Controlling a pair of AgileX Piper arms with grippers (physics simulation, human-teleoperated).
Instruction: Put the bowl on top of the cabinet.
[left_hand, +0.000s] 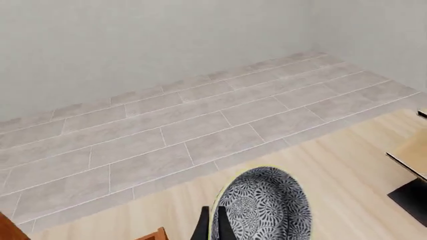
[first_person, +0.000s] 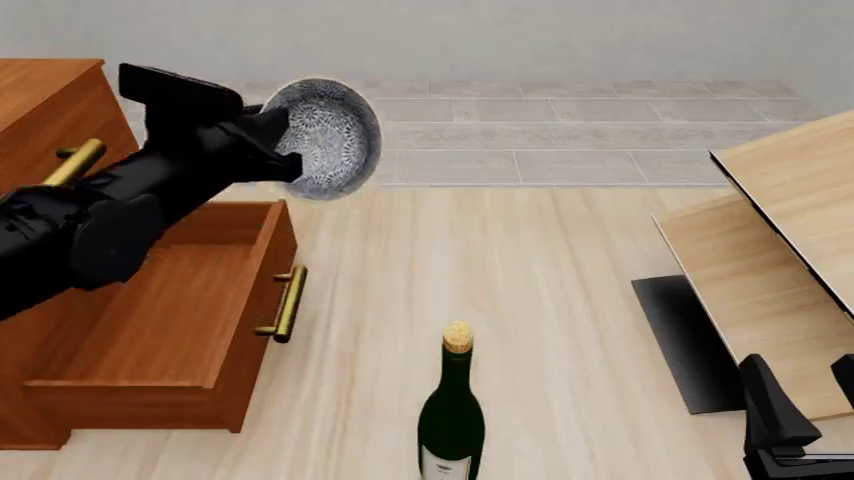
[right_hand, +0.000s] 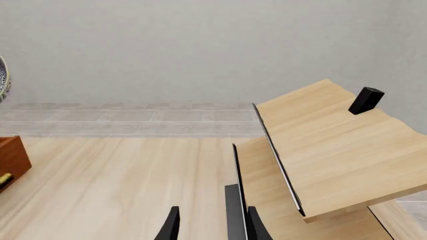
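The bowl (first_person: 324, 137), speckled grey-white inside with a pale rim, hangs in the air tipped on its side, its inside facing the front camera. My left gripper (first_person: 283, 137) is shut on its rim. The left wrist view shows the bowl (left_hand: 268, 209) with a dark finger (left_hand: 203, 228) on each side of the rim. It is to the right of the cabinet's (first_person: 48, 97) top and above the open drawer (first_person: 160, 310). My right gripper (first_person: 805, 398) is low at the front right, open and holding nothing. The right wrist view catches a sliver of the bowl (right_hand: 3, 80).
A dark green wine bottle (first_person: 451, 412) with a cork stands on the wood floor, front centre. Pale light-wood slanted panels and a dark base plate (first_person: 683, 340) fill the right side. Brass bar handles (first_person: 283, 303) stick out from the drawers. Grey tiles lie beyond.
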